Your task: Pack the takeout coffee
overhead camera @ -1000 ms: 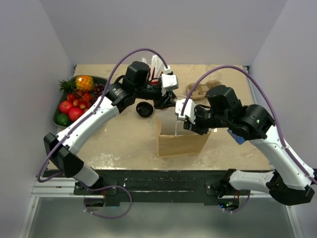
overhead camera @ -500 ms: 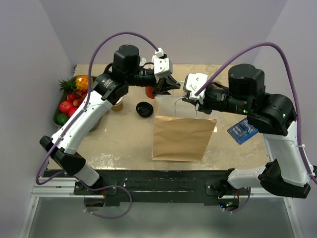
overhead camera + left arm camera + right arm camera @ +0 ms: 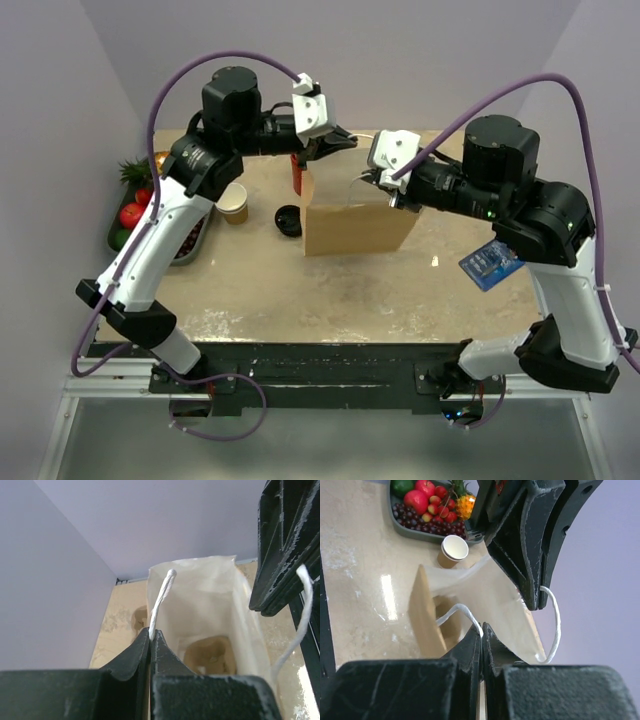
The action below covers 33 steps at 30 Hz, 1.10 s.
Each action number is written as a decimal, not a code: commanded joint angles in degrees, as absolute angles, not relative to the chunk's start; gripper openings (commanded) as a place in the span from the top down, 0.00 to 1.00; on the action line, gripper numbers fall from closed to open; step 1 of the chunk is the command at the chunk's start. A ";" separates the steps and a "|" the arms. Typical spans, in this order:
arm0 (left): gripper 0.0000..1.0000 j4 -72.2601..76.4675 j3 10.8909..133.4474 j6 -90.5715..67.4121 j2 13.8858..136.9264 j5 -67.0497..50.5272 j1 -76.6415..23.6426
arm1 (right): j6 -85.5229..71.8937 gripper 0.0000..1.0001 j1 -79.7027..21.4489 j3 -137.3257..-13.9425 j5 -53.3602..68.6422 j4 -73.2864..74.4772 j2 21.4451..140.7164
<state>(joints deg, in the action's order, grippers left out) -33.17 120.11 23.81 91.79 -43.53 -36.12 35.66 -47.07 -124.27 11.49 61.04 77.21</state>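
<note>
Above table (image 3: 300,290), fingers (image 3: 129,666) pinching bag handles (image 3: 161,597)

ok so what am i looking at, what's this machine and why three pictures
Two robot arms bolted to a table. One picture looks down from above and behind; the other two come from cameras on the wrists, so the black shapes are each gripper's own fingers. The left gripper pinches one string handle of the brown paper bag, the right gripper the other handle, so its mouth is open. Also on the table: a fruit tray, an open tan cup, a loose black lid.
</note>
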 commanded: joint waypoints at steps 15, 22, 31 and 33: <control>0.29 -33.83 82.96 21.80 71.28 -44.57 -35.86 | 34.00 0.21 -46.85 -104.11 18.38 70.22 62.57; 0.27 -33.22 90.87 23.99 71.54 -38.50 -35.42 | 32.43 0.20 -46.85 -108.90 12.21 61.09 67.14; 0.26 -38.32 89.57 24.35 67.86 -33.85 -34.63 | 34.80 0.19 -46.85 -93.78 13.18 53.00 70.48; 0.26 -40.51 87.11 23.64 66.89 -32.70 -34.45 | 35.16 0.19 -46.76 -92.55 13.18 51.86 71.54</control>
